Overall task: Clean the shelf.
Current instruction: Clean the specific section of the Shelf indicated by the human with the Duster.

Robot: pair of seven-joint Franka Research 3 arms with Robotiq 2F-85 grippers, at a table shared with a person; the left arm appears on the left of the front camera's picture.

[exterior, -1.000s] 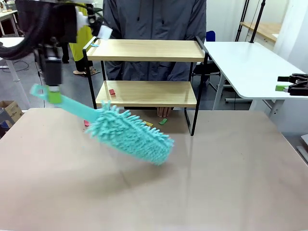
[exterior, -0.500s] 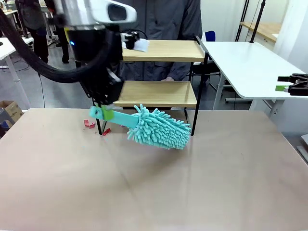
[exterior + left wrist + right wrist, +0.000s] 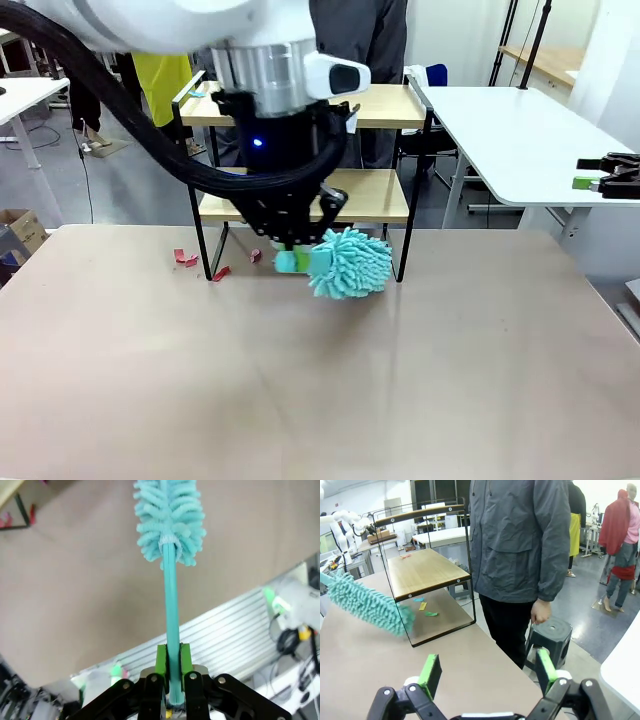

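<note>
The shelf (image 3: 385,106) stands at the table's far edge, with two light wooden boards in a thin black frame; it also appears in the right wrist view (image 3: 421,570). My left gripper (image 3: 290,260) hangs in front of its lower board, shut on the handle of a teal fluffy duster (image 3: 350,263). Seen from the left wrist, the green pads (image 3: 161,660) clamp the handle, and the duster (image 3: 170,515) head reaches out over the table. My right gripper (image 3: 487,672) is open and holds nothing. It hovers at the far right (image 3: 603,178).
Red scraps (image 3: 186,258) lie on the table by the shelf's left leg. Coloured scraps (image 3: 425,607) lie under the shelf. A person (image 3: 515,555) stands beside the shelf, a stool (image 3: 550,632) behind them. A white table (image 3: 510,130) adjoins on the right.
My left arm swung right with the duster, from left of the shelf to in front of its lower board. The duster head now points toward the shelf. The person stayed by the shelf.
</note>
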